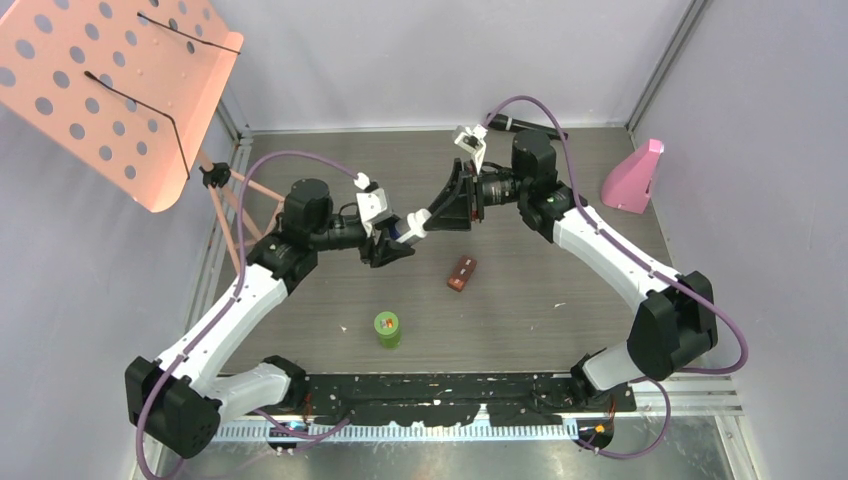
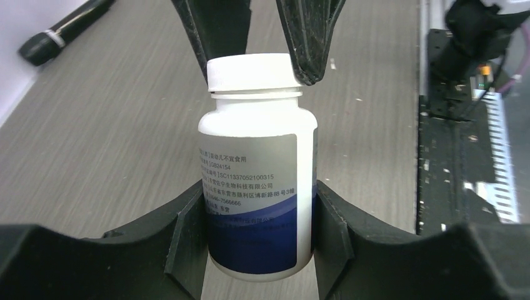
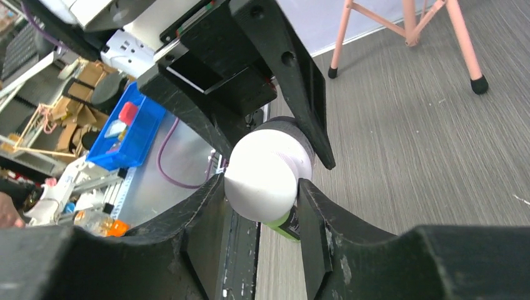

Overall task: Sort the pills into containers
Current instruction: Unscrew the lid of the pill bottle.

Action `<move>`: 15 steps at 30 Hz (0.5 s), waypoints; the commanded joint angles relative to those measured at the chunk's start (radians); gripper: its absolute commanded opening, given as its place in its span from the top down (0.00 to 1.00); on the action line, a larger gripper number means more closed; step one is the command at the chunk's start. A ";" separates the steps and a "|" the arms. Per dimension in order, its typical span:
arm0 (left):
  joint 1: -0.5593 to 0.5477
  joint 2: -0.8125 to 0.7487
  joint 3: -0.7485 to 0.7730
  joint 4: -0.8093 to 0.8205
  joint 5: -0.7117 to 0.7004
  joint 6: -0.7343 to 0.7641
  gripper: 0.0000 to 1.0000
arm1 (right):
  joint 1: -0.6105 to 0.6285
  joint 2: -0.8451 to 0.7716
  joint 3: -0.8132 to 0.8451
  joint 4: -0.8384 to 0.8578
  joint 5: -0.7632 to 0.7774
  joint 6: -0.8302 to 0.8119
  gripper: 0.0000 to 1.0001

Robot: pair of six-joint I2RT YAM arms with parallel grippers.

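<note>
**K:** Top external view: where was the white bottle (image 1: 418,222)?

**R:** Held between the two arms, toward 12 o'clock of desk (image 1: 560,330) centre. Left arm (image 1: 250,290) came in from 9 o'clock, right arm (image 1: 600,250) from 3 o'clock. Both tips met on it.

**K:** Left jaws?

**R:** Left wrist view showed them part-closed on the bottle's body, one finger on each side of the blue-and-white label (image 2: 250,181). They were touching it, with no gap.

**K:** Right jaws?

**R:** Closed on the white cap (image 3: 265,172), one finger on each side. In the left wrist view the same two fingers pinched the cap at 12 o'clock of the body.

**K:** Other containers?

**R:** Green-lidded bottle (image 1: 387,328) stood upright on the desk, between 6 and 7 o'clock of the held bottle and well apart from it. Brown case (image 1: 461,272) lay flat at 5 o'clock of the held bottle, nearer. Neither was touched by an arm.

**K:** Rest of the scene?

**R:** Black microphone (image 1: 520,124) lay along the back edge, between 1 and 2 o'clock. Pink wedge-shaped object (image 1: 632,178) sat at 3 o'clock near the wall. Pink perforated stand (image 1: 110,90) was at 10 o'clock, with its legs on the desk's left side.
</note>
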State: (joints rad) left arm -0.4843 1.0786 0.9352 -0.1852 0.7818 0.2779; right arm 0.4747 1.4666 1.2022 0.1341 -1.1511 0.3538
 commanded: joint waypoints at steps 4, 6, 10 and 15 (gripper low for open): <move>-0.011 0.029 0.079 -0.074 0.266 0.035 1.00 | -0.012 -0.063 0.104 -0.088 0.106 -0.158 0.18; -0.011 0.032 0.070 -0.044 0.178 0.039 1.00 | -0.013 -0.085 0.099 -0.103 0.203 -0.043 0.02; -0.012 0.043 0.055 0.018 0.012 0.052 1.00 | -0.009 -0.088 0.088 -0.192 0.420 0.236 0.05; -0.013 0.062 0.058 0.071 -0.122 0.029 1.00 | 0.032 -0.073 0.056 -0.235 0.564 0.401 0.02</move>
State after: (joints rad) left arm -0.4992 1.1358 0.9794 -0.2089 0.7841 0.3065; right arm 0.4759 1.4033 1.2583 -0.0483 -0.7704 0.5652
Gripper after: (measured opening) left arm 0.541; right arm 0.963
